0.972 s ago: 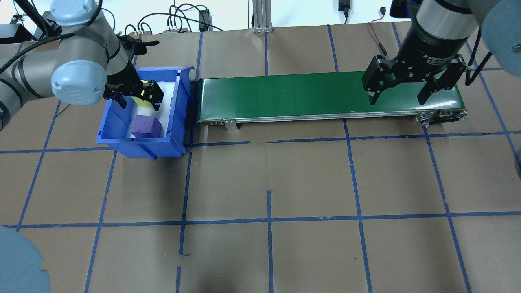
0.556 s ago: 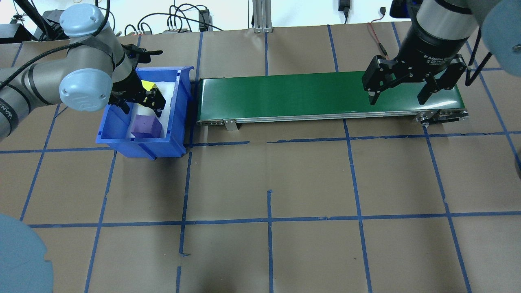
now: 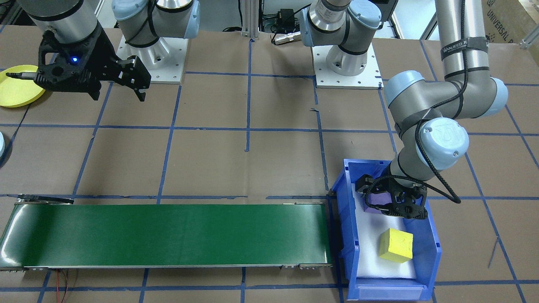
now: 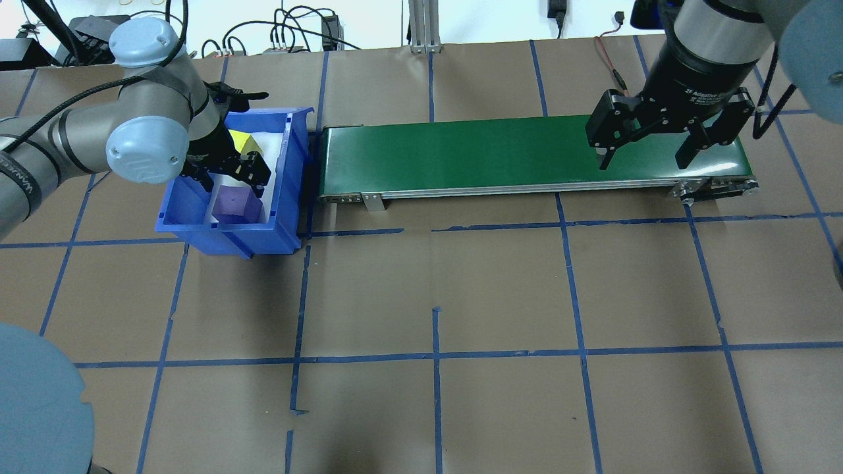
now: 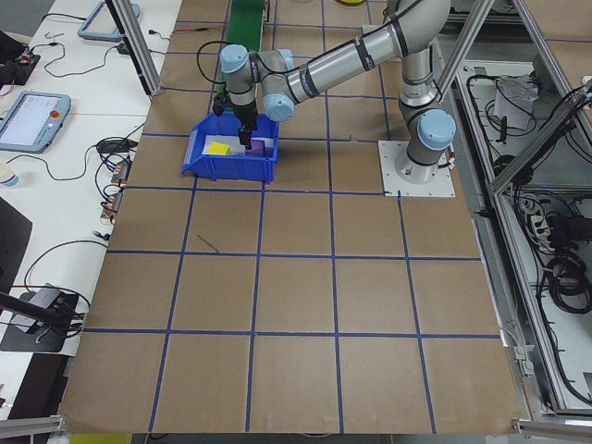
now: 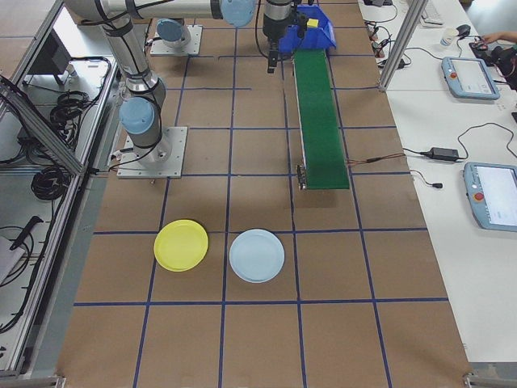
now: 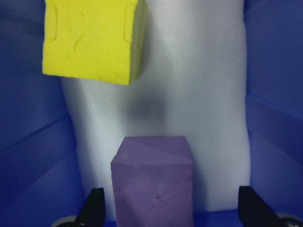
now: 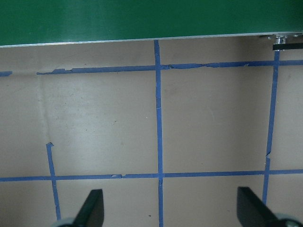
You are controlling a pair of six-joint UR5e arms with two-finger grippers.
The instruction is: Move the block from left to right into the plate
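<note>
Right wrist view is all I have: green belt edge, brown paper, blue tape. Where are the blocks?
Observer: Both sit in the blue bin at the conveyor's far end: a purple block and a yellow block.
Operator: Is the left gripper holding one?
Observer: No. The left gripper is open, its fingers either side of the purple block.
Operator: I see no plate either.
Observer: The yellow plate lies on the table beyond the conveyor's end, beside a light blue plate.
</note>
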